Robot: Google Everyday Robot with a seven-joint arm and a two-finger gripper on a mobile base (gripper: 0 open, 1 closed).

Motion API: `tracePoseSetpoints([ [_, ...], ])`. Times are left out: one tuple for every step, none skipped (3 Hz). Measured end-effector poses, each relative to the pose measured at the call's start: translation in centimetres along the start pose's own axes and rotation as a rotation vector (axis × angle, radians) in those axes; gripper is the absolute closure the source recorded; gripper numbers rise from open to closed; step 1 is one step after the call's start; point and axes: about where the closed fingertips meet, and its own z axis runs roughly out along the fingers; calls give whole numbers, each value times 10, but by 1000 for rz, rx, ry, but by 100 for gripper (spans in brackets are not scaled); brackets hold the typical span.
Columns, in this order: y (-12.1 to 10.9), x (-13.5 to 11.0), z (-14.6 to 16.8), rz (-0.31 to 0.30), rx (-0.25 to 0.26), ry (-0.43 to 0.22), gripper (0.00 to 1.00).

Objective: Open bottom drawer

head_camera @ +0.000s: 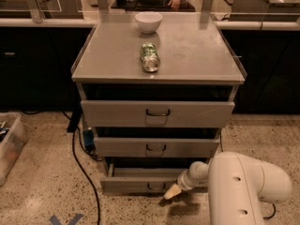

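Note:
The bottom drawer (136, 182) of the grey metal cabinet is pulled out a little, its plain grey inside showing behind the front. Its small dark loop handle (155, 187) is at the centre of the front. My gripper (172, 191) sits low, just right of that handle, close to the drawer front. The white arm (243, 186) fills the lower right and hides the drawer's right end.
The middle drawer (157, 146) and top drawer (157, 113) stand above. A white bowl (148, 22) and a lying green can (150, 56) are on the cabinet top. A black cable (82, 168) runs over the floor at left, beside a plastic bin (9, 144).

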Motion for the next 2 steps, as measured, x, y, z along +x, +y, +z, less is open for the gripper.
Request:
tracePoseSetpoints([
  [30,21,-5,21,-38,39,0],
  [30,21,-5,21,-38,39,0],
])
